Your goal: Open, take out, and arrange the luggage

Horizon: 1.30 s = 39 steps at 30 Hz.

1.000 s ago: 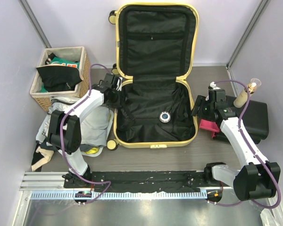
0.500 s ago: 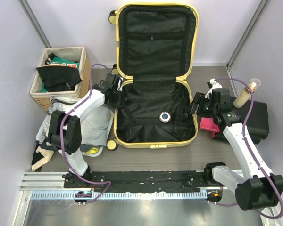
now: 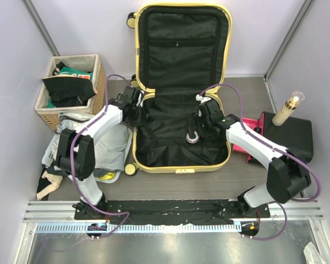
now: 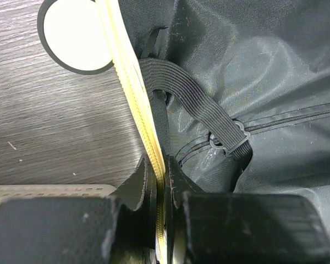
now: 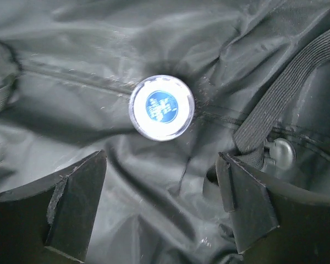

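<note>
Left of the open yellow luggage stands a basket; right, a black case. Left gripper pinches its rim; right gripper gapes over a tin.

The left arm is stretched forward, and the left gripper is clamped shut on the rim of the luggage. The right arm is bent inward, and the right gripper is pointed downward with its jaws spread wide.

Walled in pale lilac walls on three sides. Framed by slanting grey posts at both back corners. Floored with a dark wood-grain table. Edged nearside by a metal rail, streaked with bright glare.
</note>
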Tool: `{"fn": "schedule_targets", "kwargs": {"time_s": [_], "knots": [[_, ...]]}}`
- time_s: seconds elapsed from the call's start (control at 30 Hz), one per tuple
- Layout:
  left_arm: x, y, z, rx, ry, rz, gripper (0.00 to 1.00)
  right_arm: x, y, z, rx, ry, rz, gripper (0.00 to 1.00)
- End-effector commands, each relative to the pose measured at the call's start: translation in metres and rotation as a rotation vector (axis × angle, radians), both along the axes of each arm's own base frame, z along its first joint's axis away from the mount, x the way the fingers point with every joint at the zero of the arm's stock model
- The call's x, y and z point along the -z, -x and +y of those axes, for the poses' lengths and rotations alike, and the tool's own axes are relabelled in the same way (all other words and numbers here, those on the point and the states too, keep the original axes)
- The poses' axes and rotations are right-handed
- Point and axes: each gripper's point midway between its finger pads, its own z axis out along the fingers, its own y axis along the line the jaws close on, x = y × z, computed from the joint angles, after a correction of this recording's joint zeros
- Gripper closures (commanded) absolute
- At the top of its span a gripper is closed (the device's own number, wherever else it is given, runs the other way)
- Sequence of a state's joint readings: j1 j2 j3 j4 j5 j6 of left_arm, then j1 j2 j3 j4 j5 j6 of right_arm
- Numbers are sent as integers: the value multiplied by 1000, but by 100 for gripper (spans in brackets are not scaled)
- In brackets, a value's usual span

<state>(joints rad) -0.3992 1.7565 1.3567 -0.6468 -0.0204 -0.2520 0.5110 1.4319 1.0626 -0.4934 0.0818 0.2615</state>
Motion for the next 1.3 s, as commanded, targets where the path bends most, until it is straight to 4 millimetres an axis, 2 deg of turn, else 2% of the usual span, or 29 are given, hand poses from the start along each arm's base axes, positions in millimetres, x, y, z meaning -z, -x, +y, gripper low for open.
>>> {"fn": "schedule_targets", "kwargs": {"time_s": [0.0,0.27,0.43,0.63,0.7,0.77,0.87,0.97,1.03,1.07,1.1,1.13,1.27], "knots": [[8,34,-23,172,17,92,100,4,-24,7,25,16,-55,11],[12,34,-23,174,12,106,100,43,-32,24,10,58,-27,15],[15,34,-24,175,11,116,100,62,-40,17,64,143,-20,20],[19,33,-25,177,9,125,100,80,-36,27,26,189,17,23],[19,33,-25,177,11,124,100,86,-34,25,37,209,23,38],[21,34,-25,177,7,132,100,86,-33,25,47,204,23,59],[22,34,-24,178,4,136,100,63,-35,25,55,174,-18,68],[23,34,-26,181,6,138,100,23,-35,25,56,140,-77,75],[22,33,-25,179,7,136,100,-10,-33,18,67,125,-125,75],[22,34,-25,179,6,137,100,-20,-31,13,77,127,-139,75],[22,34,-25,179,6,138,100,-27,-28,3,97,144,-141,76],[22,34,-25,179,6,138,100,-46,-25,-4,110,121,-171,76],[21,34,-27,183,12,133,100,-71,-13,-44,184,121,-172,80]]}}
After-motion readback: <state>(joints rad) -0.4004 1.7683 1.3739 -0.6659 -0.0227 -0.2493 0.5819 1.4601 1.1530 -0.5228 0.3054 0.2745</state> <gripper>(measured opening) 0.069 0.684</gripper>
